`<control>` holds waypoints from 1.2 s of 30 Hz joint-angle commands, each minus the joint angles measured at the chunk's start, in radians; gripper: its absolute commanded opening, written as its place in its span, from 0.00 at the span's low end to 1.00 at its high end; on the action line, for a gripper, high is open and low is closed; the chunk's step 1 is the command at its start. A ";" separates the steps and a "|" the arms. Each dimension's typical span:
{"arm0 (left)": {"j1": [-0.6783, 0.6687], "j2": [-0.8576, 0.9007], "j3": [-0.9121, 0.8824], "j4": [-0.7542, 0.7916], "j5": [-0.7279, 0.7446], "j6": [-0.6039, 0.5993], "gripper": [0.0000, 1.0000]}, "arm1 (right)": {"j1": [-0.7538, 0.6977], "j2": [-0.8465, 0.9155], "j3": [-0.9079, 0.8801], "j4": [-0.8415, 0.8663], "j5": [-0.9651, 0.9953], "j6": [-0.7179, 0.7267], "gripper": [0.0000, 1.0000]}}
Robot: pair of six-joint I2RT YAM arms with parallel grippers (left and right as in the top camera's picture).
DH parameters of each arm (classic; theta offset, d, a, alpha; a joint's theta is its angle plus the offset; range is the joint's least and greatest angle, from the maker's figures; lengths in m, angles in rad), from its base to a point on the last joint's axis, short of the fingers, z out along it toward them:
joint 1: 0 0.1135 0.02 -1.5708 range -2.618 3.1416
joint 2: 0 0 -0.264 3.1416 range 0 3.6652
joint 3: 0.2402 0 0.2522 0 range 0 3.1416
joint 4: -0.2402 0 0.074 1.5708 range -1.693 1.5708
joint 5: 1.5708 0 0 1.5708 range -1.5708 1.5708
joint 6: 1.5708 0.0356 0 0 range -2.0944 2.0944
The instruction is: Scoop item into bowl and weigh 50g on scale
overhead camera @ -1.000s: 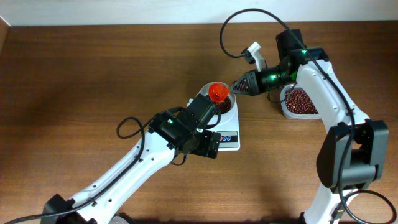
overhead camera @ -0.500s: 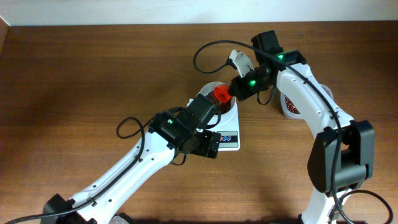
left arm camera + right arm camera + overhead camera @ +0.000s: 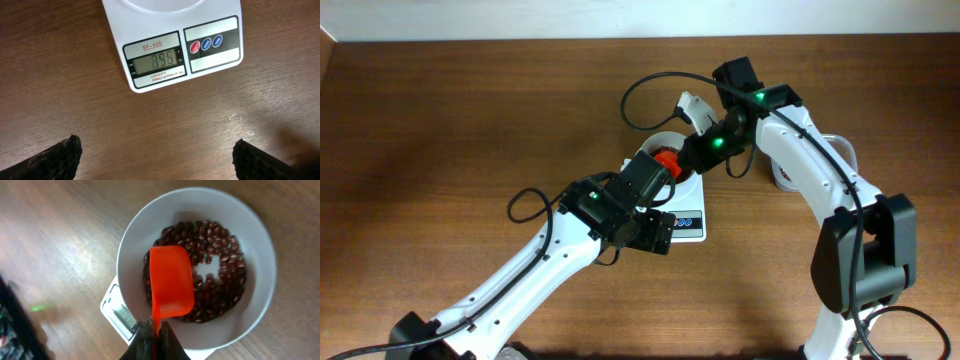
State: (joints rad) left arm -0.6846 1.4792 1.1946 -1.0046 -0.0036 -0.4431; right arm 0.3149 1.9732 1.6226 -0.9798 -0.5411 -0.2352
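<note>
Left claw (image 3: 157, 155), fingers apart, hangs near the scale (image 3: 172, 35), whose first display digit is unclear before 96. The bowl (image 3: 134, 245) on it holds the beans (image 3: 222, 255); the right claw (image 3: 155, 347), mostly cut off, clamps an orange scoop (image 3: 171, 280) above them

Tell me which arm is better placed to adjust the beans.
Right. The right gripper holds the orange scoop over the beans in the bowl; the left gripper is open and empty, in front of the scale.
</note>
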 commanded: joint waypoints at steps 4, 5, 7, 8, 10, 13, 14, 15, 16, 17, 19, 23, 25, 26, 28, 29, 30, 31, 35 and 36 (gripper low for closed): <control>-0.002 -0.008 -0.008 0.001 0.004 -0.013 0.99 | 0.008 0.015 -0.031 -0.016 -0.107 0.005 0.04; -0.002 -0.008 -0.007 0.001 0.004 -0.013 0.99 | 0.003 0.014 -0.031 -0.016 -0.122 0.008 0.04; -0.002 -0.008 -0.008 0.001 0.004 -0.013 0.99 | -0.023 0.014 -0.031 -0.016 -0.193 0.008 0.04; -0.002 -0.008 -0.008 0.001 0.004 -0.013 0.99 | -0.031 0.015 -0.031 -0.017 -0.217 0.008 0.04; -0.002 -0.008 -0.008 0.001 0.004 -0.013 0.99 | -0.063 0.015 -0.031 -0.016 -0.272 0.009 0.04; -0.002 -0.008 -0.007 0.001 0.004 -0.013 0.99 | -0.087 0.015 -0.031 -0.006 -0.272 0.009 0.04; -0.002 -0.008 -0.008 0.001 0.004 -0.013 0.99 | -0.090 0.014 -0.031 0.006 -0.271 0.009 0.04; -0.002 -0.008 -0.007 0.001 0.004 -0.013 0.99 | -0.093 0.014 -0.031 0.012 -0.271 0.010 0.04; -0.002 -0.008 -0.007 0.001 0.004 -0.013 0.99 | -0.099 0.014 -0.031 0.022 -0.272 0.037 0.04; -0.002 -0.008 -0.007 0.001 0.004 -0.013 0.99 | -0.106 0.015 -0.031 0.029 -0.272 0.062 0.04; -0.002 -0.008 -0.008 0.001 0.004 -0.013 0.99 | -0.117 0.014 -0.031 0.034 -0.290 0.069 0.04; -0.002 -0.008 -0.007 0.001 0.004 -0.013 0.99 | -0.143 0.014 -0.031 0.043 -0.321 0.114 0.04; -0.002 -0.008 -0.007 0.001 0.004 -0.013 0.99 | -0.145 0.015 -0.031 0.043 -0.323 0.114 0.04; -0.002 -0.008 -0.008 0.001 0.004 -0.013 0.99 | -0.145 0.015 -0.031 0.043 -0.323 0.114 0.04; -0.002 -0.008 -0.007 0.001 0.004 -0.013 0.99 | -0.145 0.015 -0.031 0.054 -0.323 0.114 0.04; -0.002 -0.008 -0.007 0.001 0.004 -0.013 0.99 | -0.145 0.014 -0.031 0.060 -0.323 0.115 0.04; -0.002 -0.008 -0.007 0.001 0.004 -0.013 0.99 | -0.145 0.014 -0.031 0.060 -0.324 0.121 0.04; -0.002 -0.008 -0.007 0.002 0.004 -0.013 0.99 | -0.145 0.015 -0.031 0.060 -0.325 0.121 0.04; -0.002 -0.008 -0.008 0.001 0.004 -0.013 0.99 | -0.145 0.015 -0.031 0.061 -0.366 0.121 0.04; -0.002 -0.008 -0.007 0.001 0.004 -0.013 0.99 | -0.145 0.015 -0.031 0.060 -0.367 0.121 0.04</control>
State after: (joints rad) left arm -0.6846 1.4792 1.1946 -1.0046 -0.0036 -0.4431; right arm 0.1715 1.9759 1.6001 -0.9222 -0.8654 -0.1146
